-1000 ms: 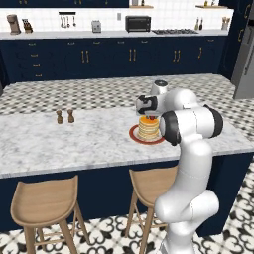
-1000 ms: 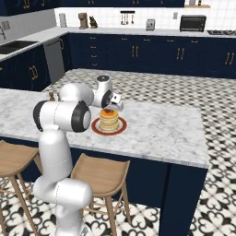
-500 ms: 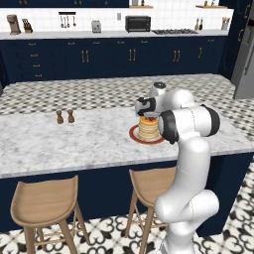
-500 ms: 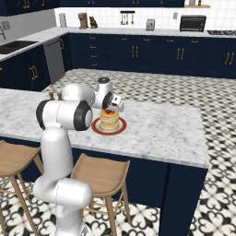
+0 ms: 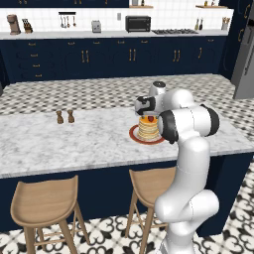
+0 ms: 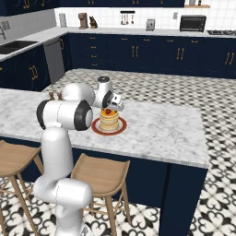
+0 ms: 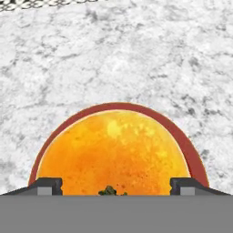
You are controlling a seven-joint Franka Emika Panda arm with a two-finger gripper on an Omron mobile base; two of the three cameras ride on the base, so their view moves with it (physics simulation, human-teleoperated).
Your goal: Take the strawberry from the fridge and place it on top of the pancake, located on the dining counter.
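Observation:
The pancake [image 5: 148, 130] is a short golden stack on a red-rimmed plate [image 5: 134, 134] on the dining counter [image 5: 74, 144]. The strawberry [image 5: 150, 118] lies on top of the stack, also red on the pancake [image 6: 109, 121] as strawberry [image 6: 108, 111] from the right. My gripper [image 5: 149, 114] hangs just above it, pointing down, open, its fingertips [image 7: 48, 185] spread wide to either side. In the hand view the pancake [image 7: 113, 154] is close below, and only the strawberry's green leaves [image 7: 110, 191] peek up at the bottom edge. The fridge [image 5: 245, 59] stands at the far right.
Two small brown shakers [image 5: 65, 116] stand on the counter to the left of the plate. Wooden stools [image 5: 44, 201] line the counter's near side. The back-wall counter carries a toaster oven [image 5: 138, 23] and other appliances.
The fingers have spread apart and let go of the strawberry, which now rests on the pancake. The hand has stayed over the plate.

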